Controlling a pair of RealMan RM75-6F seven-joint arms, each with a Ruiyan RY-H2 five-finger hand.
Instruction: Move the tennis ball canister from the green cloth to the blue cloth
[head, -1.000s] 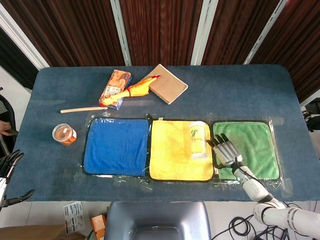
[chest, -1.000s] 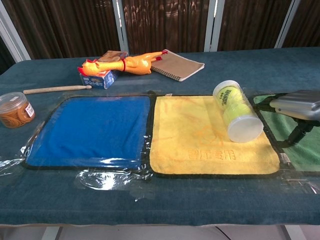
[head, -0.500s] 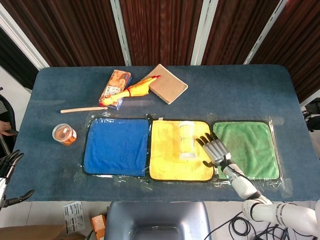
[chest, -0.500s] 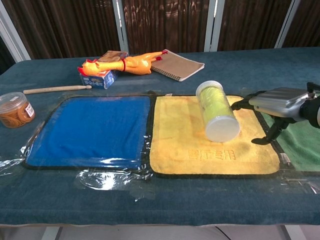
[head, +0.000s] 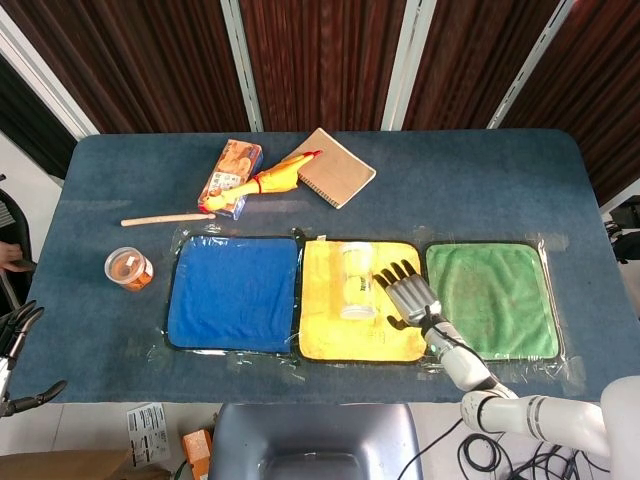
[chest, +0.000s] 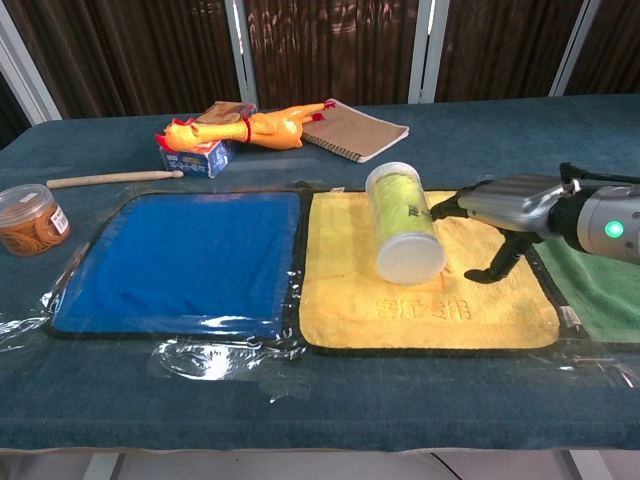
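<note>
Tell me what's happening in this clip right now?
The right hand, fingers spread flat, sits just beside the tennis ball canister, which lies on its side on the yellow cloth. It looks like the hand is rolling it toward the blue cloth rather than gripping it. The green cloth is empty. The left hand hangs off the table's edge, idle.

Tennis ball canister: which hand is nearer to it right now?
Right. The right hand sits just beside the tennis ball canister on the yellow cloth; the left hand is far off at the table's edge.
</note>
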